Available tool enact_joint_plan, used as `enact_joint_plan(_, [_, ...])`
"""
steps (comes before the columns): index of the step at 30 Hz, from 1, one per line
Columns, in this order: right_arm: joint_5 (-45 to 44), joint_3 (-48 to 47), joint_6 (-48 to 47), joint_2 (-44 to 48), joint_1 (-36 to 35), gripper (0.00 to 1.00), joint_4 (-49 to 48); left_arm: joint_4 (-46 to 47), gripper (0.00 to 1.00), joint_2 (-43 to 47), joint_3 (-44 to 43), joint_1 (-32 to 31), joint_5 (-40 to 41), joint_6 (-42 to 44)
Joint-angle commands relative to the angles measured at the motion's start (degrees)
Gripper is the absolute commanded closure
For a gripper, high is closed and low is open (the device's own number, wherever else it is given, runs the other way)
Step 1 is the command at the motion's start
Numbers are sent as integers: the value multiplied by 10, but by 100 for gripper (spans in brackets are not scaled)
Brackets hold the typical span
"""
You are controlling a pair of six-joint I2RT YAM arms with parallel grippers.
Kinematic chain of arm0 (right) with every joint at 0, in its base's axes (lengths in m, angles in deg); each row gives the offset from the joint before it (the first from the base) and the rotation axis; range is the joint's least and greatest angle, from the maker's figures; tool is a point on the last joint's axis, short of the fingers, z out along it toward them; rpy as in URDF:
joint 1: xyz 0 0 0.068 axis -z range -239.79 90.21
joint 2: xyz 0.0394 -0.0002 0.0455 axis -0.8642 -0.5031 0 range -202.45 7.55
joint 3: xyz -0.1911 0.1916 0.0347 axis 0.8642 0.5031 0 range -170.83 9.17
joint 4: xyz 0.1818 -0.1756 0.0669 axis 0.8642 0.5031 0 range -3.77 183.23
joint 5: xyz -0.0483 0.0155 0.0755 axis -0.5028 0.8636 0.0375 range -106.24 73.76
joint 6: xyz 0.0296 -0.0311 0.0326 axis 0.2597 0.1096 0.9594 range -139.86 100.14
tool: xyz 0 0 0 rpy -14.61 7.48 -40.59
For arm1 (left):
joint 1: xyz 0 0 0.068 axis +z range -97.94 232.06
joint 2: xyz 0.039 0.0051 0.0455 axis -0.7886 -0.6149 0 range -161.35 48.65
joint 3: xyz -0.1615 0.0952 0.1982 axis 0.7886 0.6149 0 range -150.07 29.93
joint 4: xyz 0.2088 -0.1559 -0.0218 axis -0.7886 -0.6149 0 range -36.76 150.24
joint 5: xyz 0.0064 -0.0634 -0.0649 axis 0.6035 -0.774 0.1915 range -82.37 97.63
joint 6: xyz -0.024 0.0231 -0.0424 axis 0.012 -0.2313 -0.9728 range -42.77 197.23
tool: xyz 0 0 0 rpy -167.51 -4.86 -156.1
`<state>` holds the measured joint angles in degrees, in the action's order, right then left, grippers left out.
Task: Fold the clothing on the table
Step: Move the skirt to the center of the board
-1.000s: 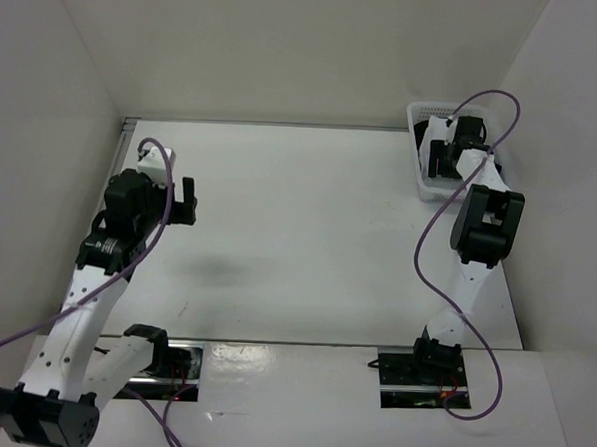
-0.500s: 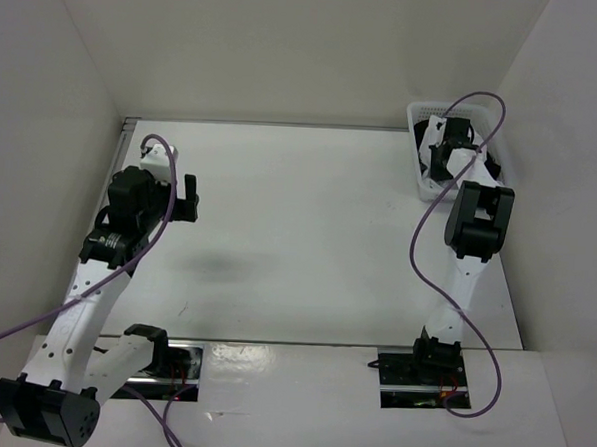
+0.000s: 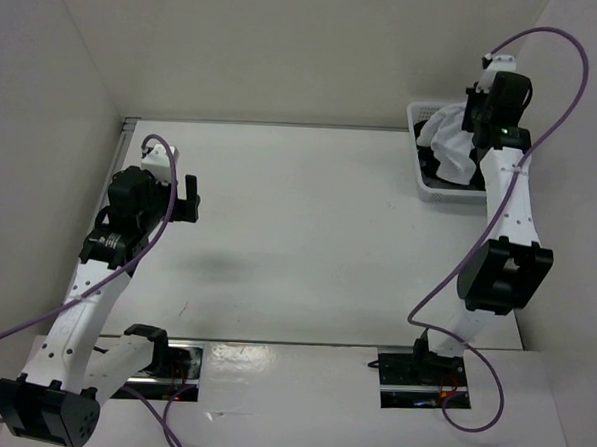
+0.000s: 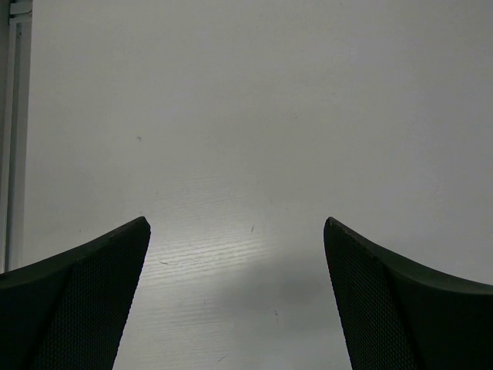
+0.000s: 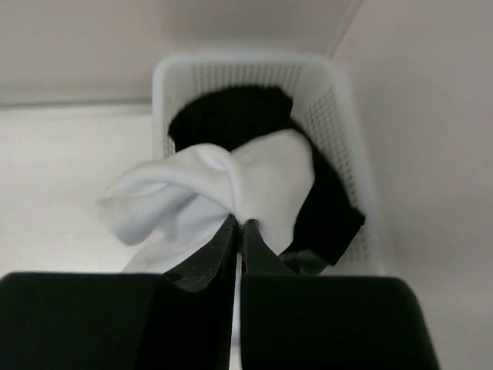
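Right hand (image 5: 239, 227) pinched shut on a bunched fold of the clothing (image 5: 208, 185), a thin white garment that hangs from its fingertips above the white lattice basket (image 5: 339, 100) at the far right corner of the tabletop (image 3: 309, 214). Beneath the white fabric a black garment (image 5: 231, 112) lies in the basket, filling much of it and showing at the far end and along the right side. Seen from overhead, the right arm (image 3: 510, 205) reaches up over the basket with its purple cable (image 3: 576, 88) looping high above, and the white cloth drapes down toward the basket; whether its lower end touches the black garment cannot be told. Left hand (image 3: 185, 200), well apart over the left side of the tabletop, hovers with its fingers spread wide and nothing between them, bare white surface below and a metal rail (image 4: 15, 116) running along the left edge.
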<state>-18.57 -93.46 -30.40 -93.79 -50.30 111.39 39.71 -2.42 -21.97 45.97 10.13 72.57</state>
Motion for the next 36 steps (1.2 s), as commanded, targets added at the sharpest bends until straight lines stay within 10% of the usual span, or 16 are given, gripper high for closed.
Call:
enact_joint_plan(1, [6, 17, 5, 19, -6, 100, -37, 18, 1, 12, -14, 1, -12, 4])
enact_joint_plan(9, [35, 5, 6, 27, -6, 100, -7, 18, 1, 12, -8, 1, -17, 4])
enact_joint_plan(22, [470, 10, -11, 187, -75, 99, 40, 18, 1, 18, -3, 1, -49, 26])
enact_joint_plan(24, [510, 23, -61, 200, -92, 82, 57, 18, 1, 18, -3, 1, -49, 32])
enact_joint_plan(25, [510, 31, -122, 207, -103, 36, 92, 18, 1, 18, -3, 1, -49, 32])
enact_joint_plan(27, [449, 67, -148, 224, -147, 1, 110, 18, 1, 18, -3, 1, -49, 32])
enact_joint_plan(36, [240, 123, -137, 212, -170, 1, 116, 18, 1, 13, 2, 1, -29, 26])
